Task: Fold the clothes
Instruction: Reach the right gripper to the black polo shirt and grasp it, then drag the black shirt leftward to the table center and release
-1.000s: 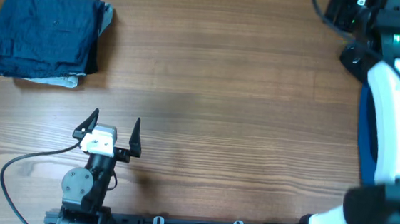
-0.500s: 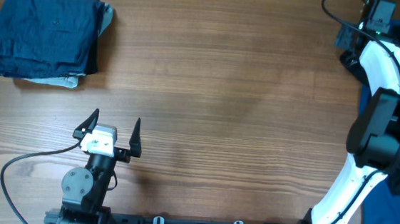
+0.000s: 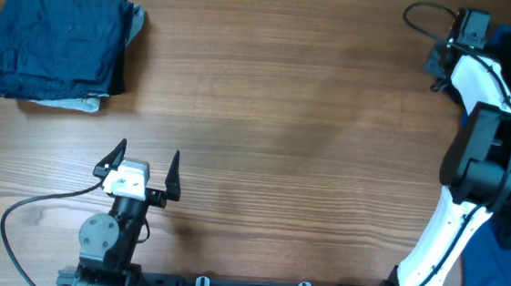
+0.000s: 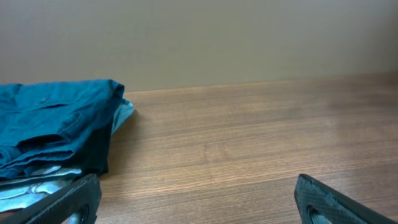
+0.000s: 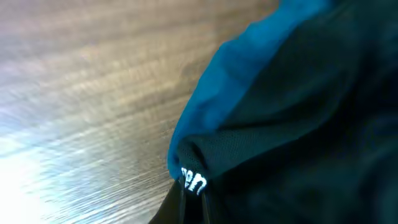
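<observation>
Room to move is wide here. At the far left corner I see the dark blue garments point(image 3: 57, 47), folded, well apart from my left gripper point(image 3: 144, 163), which rests spread open by the near edge. Bare table point(image 3: 312, 120) wood runs across the middle. At the far right edge my right gripper point(image 5: 186, 202) is clenched on a bunched fold of the black shirt point(image 5: 298, 137), which overlaps a royal blue garment point(image 5: 242, 68).
</observation>
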Available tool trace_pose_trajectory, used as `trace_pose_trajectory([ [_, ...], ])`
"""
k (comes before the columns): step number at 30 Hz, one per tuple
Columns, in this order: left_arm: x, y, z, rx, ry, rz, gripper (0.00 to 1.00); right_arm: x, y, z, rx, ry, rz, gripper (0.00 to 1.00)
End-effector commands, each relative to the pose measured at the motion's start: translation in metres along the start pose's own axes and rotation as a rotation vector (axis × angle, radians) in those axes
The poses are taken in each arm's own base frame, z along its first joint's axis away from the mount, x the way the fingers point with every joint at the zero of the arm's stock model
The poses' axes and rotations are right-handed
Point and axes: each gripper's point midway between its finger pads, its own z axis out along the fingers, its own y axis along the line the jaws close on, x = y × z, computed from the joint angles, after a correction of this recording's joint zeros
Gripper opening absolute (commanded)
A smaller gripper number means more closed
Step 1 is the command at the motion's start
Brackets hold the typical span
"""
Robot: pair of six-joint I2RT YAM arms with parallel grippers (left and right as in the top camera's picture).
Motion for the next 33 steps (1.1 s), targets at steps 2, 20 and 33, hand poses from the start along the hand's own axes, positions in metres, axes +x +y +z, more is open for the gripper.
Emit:
trace_pose_trajectory([
  [2,0.002,-0.003,0.0,0.014,0.0,0.02,1.0,-0.095,-0.032,-0.123,0.016,-0.277,0.03,0.04],
  [20,0.002,-0.003,0.0,0.014,0.0,0.02,1.0,0.019,0.283,-0.363,-0.919,-0.157,-0.255,0.04],
  [33,0.002,-0.003,0.0,0.014,0.0,0.02,1.0,0.209,0.454,-0.416,-1.255,0.038,-0.615,0.04],
])
